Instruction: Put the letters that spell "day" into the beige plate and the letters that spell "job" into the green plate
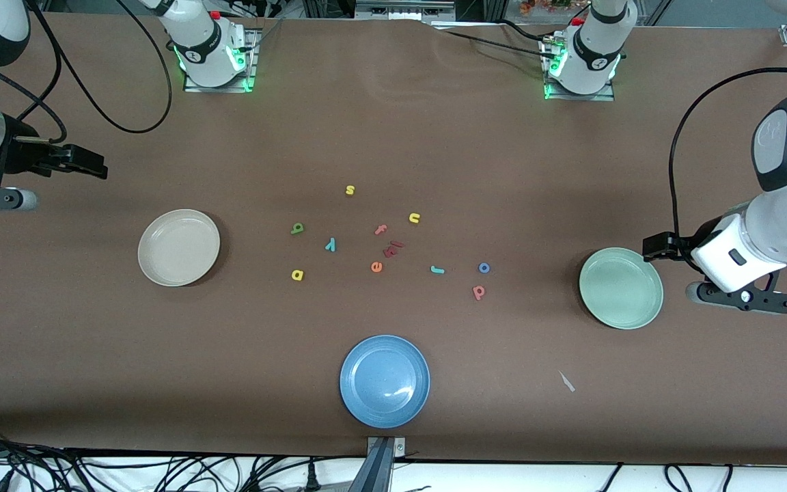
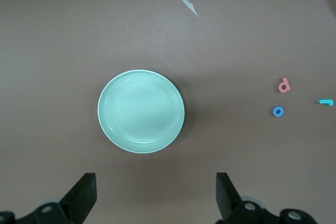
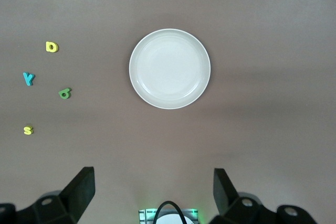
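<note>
Both pairs of fingers hang spread wide with nothing in them. From the front, the right gripper (image 1: 96,167) hovers at its arm's end of the bench, up past the beige plate (image 1: 178,247), while the left gripper (image 1: 653,247) sits over the edge of the green plate (image 1: 620,288). Every letter lies on the bench between the two sets of fingers: green letter (image 1: 296,228), teal "y" (image 1: 330,244) and yellow letter (image 1: 297,275) closer to the right fingers; blue "o" (image 1: 484,268), pinkish-red letter (image 1: 479,292) and teal "j" (image 1: 437,270) closer to the left fingers. All three plates, the blue plate (image 1: 384,380) included, hold nothing.

The left wrist view shows the green plate just ahead of the released fingers (image 2: 84,195), with its three letters off to one side.

The right wrist view shows the beige plate ahead of the parted fingers (image 3: 81,192).

I'd say nothing has started; the first pick needs a reach toward the middle and a careful descent onto one tiny letter.
</note>
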{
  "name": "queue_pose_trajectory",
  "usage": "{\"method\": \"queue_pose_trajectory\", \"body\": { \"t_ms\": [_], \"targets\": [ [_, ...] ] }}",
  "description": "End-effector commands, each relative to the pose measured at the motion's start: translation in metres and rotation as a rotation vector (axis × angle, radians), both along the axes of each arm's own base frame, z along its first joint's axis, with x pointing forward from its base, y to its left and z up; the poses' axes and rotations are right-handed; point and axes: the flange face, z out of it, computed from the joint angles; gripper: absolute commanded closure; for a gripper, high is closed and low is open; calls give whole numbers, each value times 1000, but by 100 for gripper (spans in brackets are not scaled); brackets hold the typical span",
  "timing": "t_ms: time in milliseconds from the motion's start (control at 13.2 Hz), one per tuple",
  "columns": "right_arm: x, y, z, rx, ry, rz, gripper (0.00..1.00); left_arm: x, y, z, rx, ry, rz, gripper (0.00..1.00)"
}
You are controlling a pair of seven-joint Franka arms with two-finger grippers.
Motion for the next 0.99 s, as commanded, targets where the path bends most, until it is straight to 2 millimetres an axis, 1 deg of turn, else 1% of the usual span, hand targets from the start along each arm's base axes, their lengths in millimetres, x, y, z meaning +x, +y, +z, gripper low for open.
{"method": "queue_pose_trajectory", "body": {
  "t_ms": [0,76,152,532,684,912],
  "targets": [
    [3,-2,3,10,5,26,0,0,3,1,-86,6,31,0],
    [4,0,-2,21,16,46,0,0,5,1,-79,5,24,0],
    [4,1,-3,25,17,49,0,0,3,1,-75,5,20,0],
    [7,2,-6,26,4,33,0,0,5,1,-79,3,23,0],
    [7,4,-11,28,-2,36,0,0,6,1,-78,5,25,0],
    [8,4,-10,28,-15,36,0,0,4,1,-77,5,22,0]
  ]
}}
